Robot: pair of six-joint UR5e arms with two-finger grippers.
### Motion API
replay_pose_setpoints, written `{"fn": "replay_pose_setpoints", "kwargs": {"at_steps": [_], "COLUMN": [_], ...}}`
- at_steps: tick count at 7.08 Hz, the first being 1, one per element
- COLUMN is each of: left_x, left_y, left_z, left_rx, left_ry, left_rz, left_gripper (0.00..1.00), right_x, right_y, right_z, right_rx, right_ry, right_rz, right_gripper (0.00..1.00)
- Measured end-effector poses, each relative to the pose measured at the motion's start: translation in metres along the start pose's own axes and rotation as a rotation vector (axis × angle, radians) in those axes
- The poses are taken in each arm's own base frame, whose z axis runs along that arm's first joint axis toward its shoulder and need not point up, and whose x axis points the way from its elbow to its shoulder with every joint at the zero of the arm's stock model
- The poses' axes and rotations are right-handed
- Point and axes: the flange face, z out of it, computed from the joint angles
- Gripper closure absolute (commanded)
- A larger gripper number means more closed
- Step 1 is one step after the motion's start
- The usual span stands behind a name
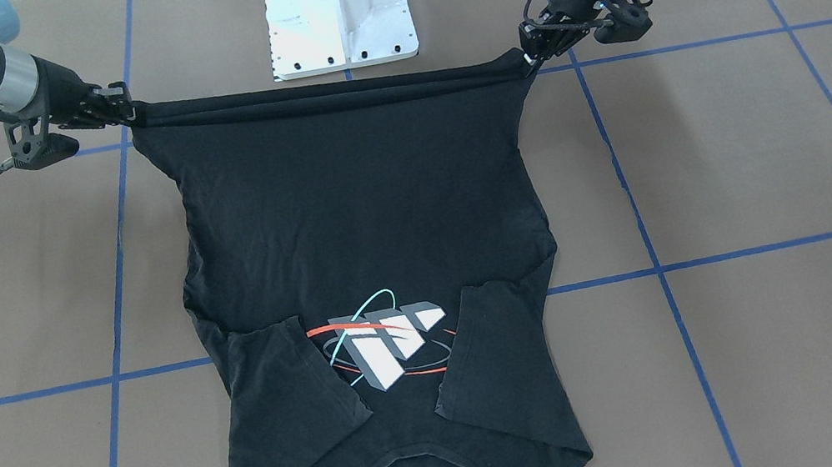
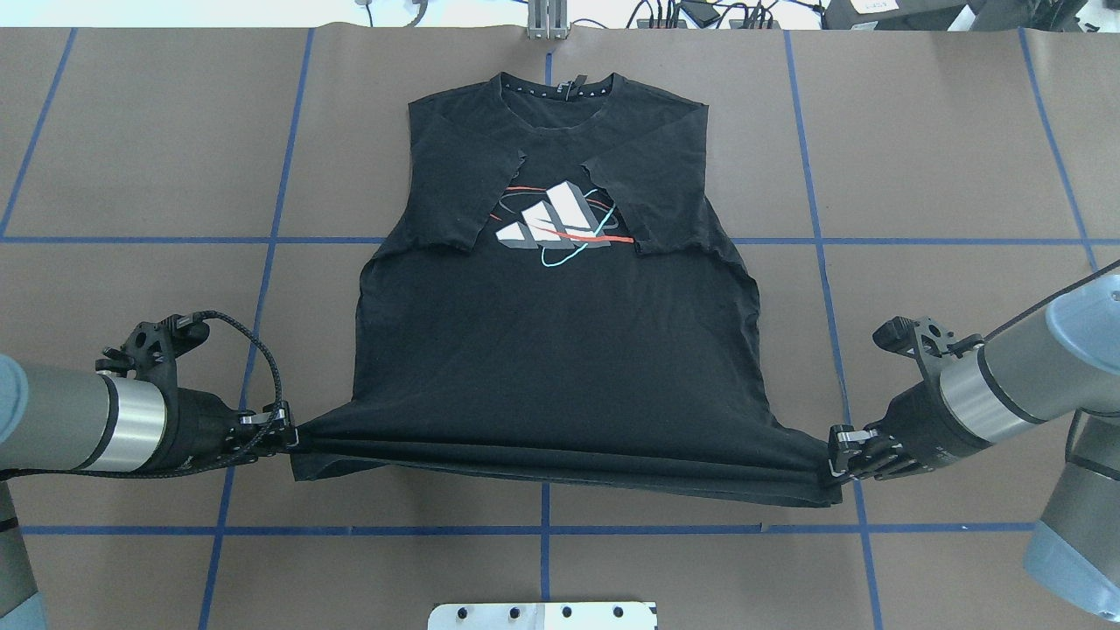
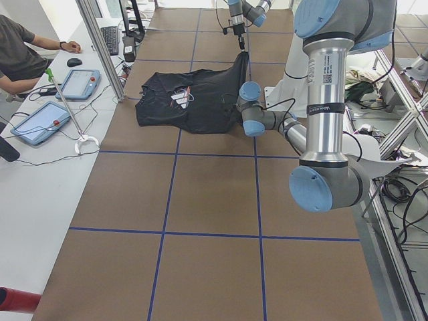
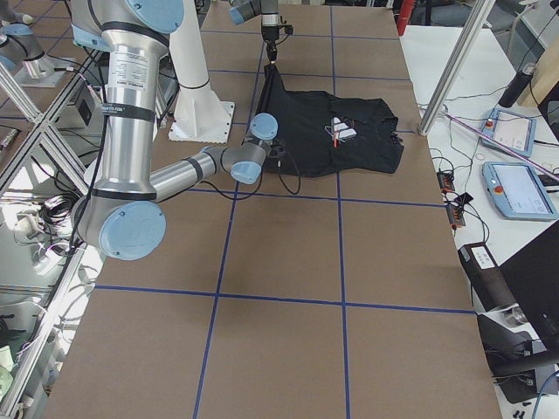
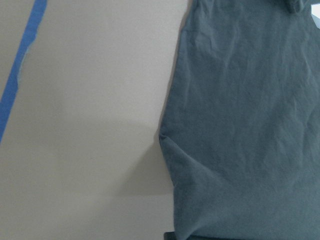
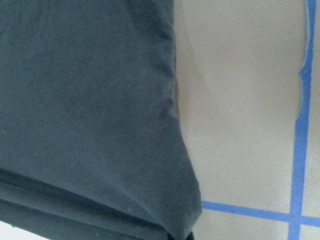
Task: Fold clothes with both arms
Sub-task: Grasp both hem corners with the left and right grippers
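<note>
The black T-shirt [image 2: 560, 350] lies graphic side up on the brown table, both sleeves folded inward over the grey-white graphic [image 2: 556, 219], collar [image 2: 560, 87] at the far edge. Its hem is lifted and stretched taut between the two grippers near the robot. My left gripper [image 2: 284, 433] is shut on the hem's left corner; my right gripper [image 2: 836, 455] is shut on the right corner. In the front-facing view the raised hem [image 1: 333, 93] runs between the left gripper [image 1: 531, 53] and the right gripper [image 1: 126, 104]. The wrist views show dark cloth [image 5: 250, 125] [image 6: 85, 110] beside bare table with blue tape.
The white pedestal base [image 1: 338, 10] stands just behind the lifted hem. Blue tape lines [image 2: 262, 241] grid the brown table. A person [image 3: 20, 53] sits at a side desk with tablets [image 3: 40, 122] beyond the table's far edge. Aluminium frame posts [image 4: 454, 65] stand there too.
</note>
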Motion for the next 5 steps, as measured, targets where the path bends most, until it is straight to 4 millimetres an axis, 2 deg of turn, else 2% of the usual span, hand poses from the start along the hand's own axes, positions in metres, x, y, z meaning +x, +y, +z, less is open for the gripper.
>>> {"fn": "replay_pose_setpoints", "kwargs": {"at_steps": [2, 5], "left_x": [0.013, 0.026], "left_y": [0.01, 0.033], "left_z": [-0.01, -0.033], "left_rx": [-0.053, -0.161], "left_ry": [0.024, 0.011], "left_rz": [0.005, -0.051], "left_gripper": [1.0, 1.0], "right_x": [-0.004, -0.006], "right_y": [0.001, 0.019], "right_z": [-0.014, -0.026], "right_rx": [-0.021, -0.142], "right_ry": [-0.029, -0.073], "right_rz": [-0.006, -0.014], "right_gripper": [1.0, 1.0]}}
